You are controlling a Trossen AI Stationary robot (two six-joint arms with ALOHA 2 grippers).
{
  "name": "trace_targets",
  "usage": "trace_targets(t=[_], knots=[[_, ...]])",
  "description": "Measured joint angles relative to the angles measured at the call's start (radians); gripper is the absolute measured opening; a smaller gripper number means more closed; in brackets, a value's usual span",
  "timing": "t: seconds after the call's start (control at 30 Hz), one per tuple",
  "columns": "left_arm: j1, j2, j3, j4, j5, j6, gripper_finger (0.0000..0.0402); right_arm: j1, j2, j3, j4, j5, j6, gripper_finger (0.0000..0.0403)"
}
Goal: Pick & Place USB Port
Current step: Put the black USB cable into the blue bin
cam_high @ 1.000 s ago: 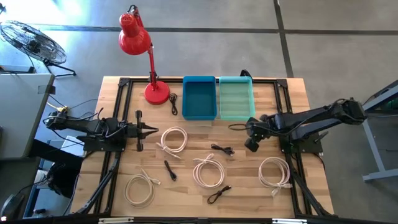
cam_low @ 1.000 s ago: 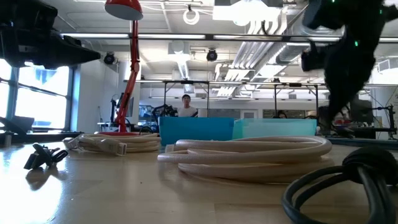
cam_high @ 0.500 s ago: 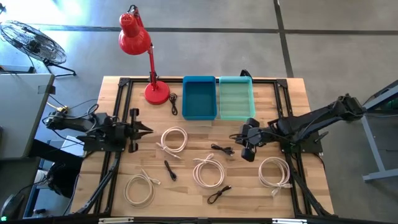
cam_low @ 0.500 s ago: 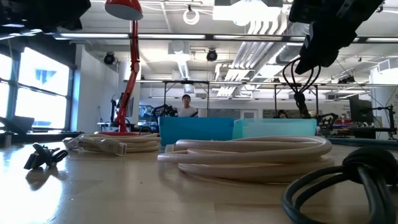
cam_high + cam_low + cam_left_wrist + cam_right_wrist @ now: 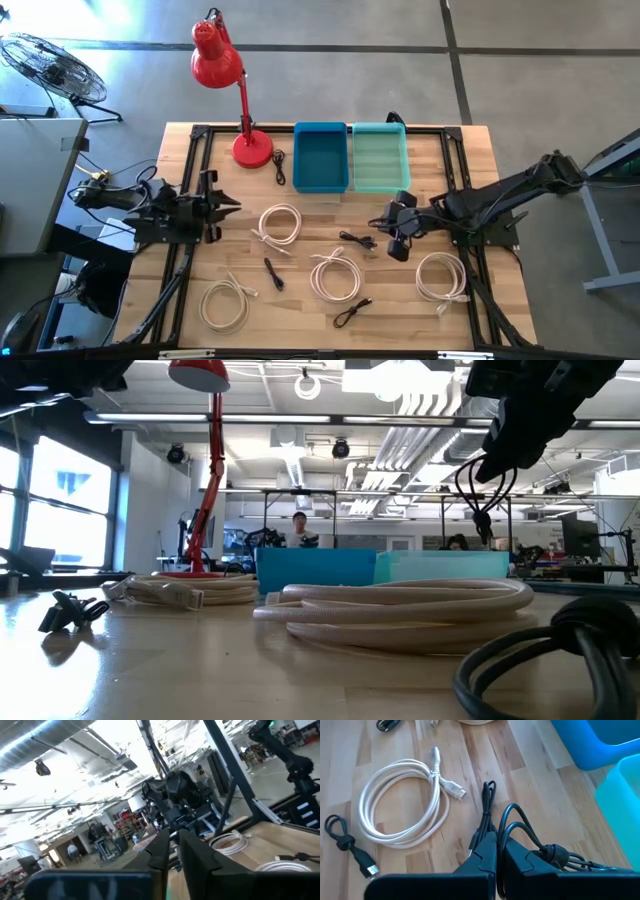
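My right gripper (image 5: 397, 247) hangs over the table's middle right, shut on a black USB cable (image 5: 520, 827). The cable's loops dangle under the gripper (image 5: 478, 490). The blue bin (image 5: 321, 158) and the teal bin (image 5: 379, 158) stand side by side at the far edge, just beyond it. My left gripper (image 5: 228, 206) is at the table's left, tipped upward, holding nothing. Its fingers (image 5: 161, 851) stand a narrow gap apart. Another black cable (image 5: 357, 240) lies on the wood just left of my right gripper. My right gripper pinches the black cable between its two fingers (image 5: 489, 851), at the bundle beside the cable's knot (image 5: 552, 852). The fingers slant down from the table's right. The cable hangs slack in loops (image 5: 480, 510) below them, clear of the table.
Several white cable coils (image 5: 281, 222) (image 5: 336, 274) (image 5: 441, 275) (image 5: 224, 303) lie on the wood. Two more black cables (image 5: 272, 272) (image 5: 353, 312) lie nearer the front. A red desk lamp (image 5: 250, 148) stands at the far left, by the blue bin.
My right gripper has risen and swung toward the table's left, staying shut. The black cable has come up off the wood and now hangs below it. My left gripper has drawn back toward the left edge, risen and tipped upward.
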Motion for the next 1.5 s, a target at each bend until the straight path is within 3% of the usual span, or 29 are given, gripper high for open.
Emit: trace_targets(t=[0.23, 0.37, 0.47, 0.63, 0.83, 1.03, 1.23, 1.5], knots=[[0.000, 0.000, 0.000, 0.000, -0.131, -0.026, 0.0145, 0.023, 0.000, 0.000, 0.032, 0.016, -0.004, 0.0000], [0.000, 0.014, 0.002, 0.003, -0.150, -0.167, 0.0181, 0.022, 0.001, 0.000, 0.138, -0.043, -0.037, 0.0000], [0.000, 0.058, 0.003, 0.033, -0.108, -0.247, 0.0192, 0.022, 0.001, 0.000, 0.275, -0.131, -0.098, 0.0000], [0.000, 0.208, 0.003, 0.226, -0.028, -0.284, 0.0194, 0.022, 0.001, 0.000, 0.450, -0.263, -0.179, 0.0000], [0.000, 0.461, 0.022, 0.466, -0.022, -0.313, 0.0195, 0.022, 0.001, 0.000, 0.523, -0.326, -0.225, 0.0000], [0.000, 0.735, 0.186, 0.472, 0.029, -0.306, 0.0195, 0.022, 0.001, 0.000, 0.523, -0.329, -0.246, 0.0000], [0.000, 0.983, 0.397, 0.415, 0.045, -0.195, 0.0195, 0.025, 0.001, 0.000, 0.523, -0.361, -0.251, 0.0000], [0.000, 1.163, 0.610, 0.251, 0.114, -0.177, 0.0195, 0.077, 0.001, 0.049, 0.522, -0.418, -0.320, 0.0000]])
